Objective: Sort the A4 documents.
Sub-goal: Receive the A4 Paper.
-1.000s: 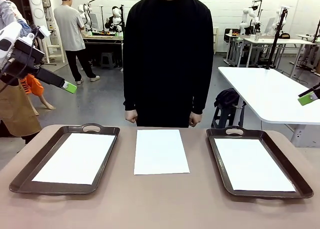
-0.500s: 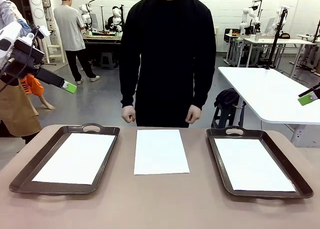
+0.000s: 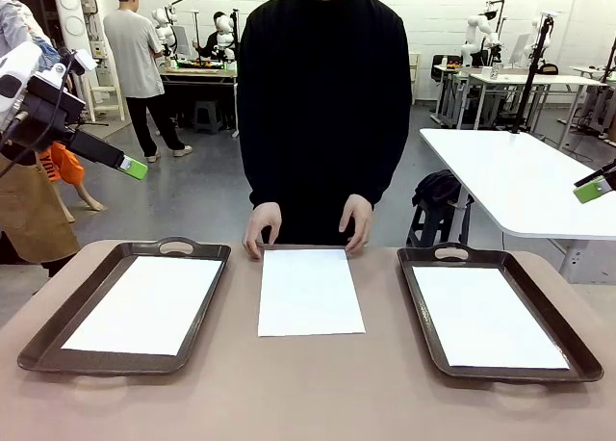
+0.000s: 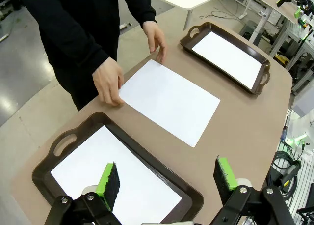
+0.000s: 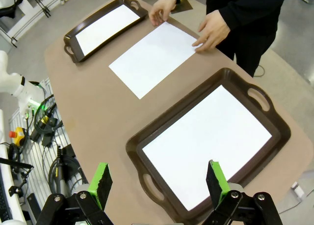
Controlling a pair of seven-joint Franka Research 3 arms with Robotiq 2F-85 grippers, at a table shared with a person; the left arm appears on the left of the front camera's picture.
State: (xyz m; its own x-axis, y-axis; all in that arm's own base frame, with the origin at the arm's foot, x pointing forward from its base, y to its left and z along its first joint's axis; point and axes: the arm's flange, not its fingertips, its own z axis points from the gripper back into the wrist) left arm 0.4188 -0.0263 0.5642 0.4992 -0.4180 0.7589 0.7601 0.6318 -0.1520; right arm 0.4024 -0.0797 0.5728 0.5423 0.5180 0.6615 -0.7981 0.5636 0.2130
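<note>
Counter (image 3: 308, 393): carries two dark brown trays with one loose sheet between them; a person stands at its far side.
Left tray (image 3: 38, 350): holds one white sheet (image 3: 144, 304), lying flat on its floor.
Right tray (image 3: 577, 364): holds another white sheet (image 3: 486, 316), also flat on its floor.
Middle sheet (image 3: 310, 292): lies bare on the counter between the trays, touching neither.
Its axis: the long side runs from my side straight across to the person. The short edges are near and far, parallel to the counter's front, and the trayed sheets run the same way.
Change: a second ago the person's arms hung down with the fists closed. Now one hand (image 3: 262, 227) and the other hand (image 3: 354, 221) rest on the sheet's two far corners.
Meaning: I judge the person is steadying or presenting the sheet, so it is the one left to sort. I hold off reaching while those fingers are on it.
Left gripper (image 4: 167, 181): raised well above the left tray, jaws spread, holding nothing.
Right gripper (image 5: 158, 182): raised above the right tray, jaws spread, holding nothing.
</note>
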